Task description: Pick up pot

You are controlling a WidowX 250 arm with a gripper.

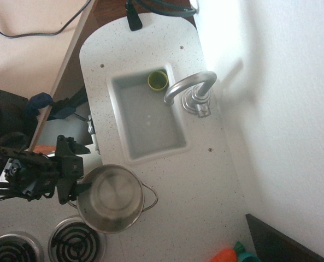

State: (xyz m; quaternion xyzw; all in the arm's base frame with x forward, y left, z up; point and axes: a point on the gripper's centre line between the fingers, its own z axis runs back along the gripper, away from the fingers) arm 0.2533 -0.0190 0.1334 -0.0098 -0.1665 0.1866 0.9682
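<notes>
The pot is round and shiny steel, with a thin wire loop handle showing on its right side. It stands on the counter's front left part and partly overlaps a stove burner. My black gripper comes in from the left and is open at the pot's left rim. The left handle is partly hidden by the fingers. The inside of the pot looks slightly blurred.
A grey sink lies beyond the pot, with a small yellow-green cup in its far corner and a chrome faucet on its right. A second burner is at the bottom left. An orange toy lies at the bottom edge.
</notes>
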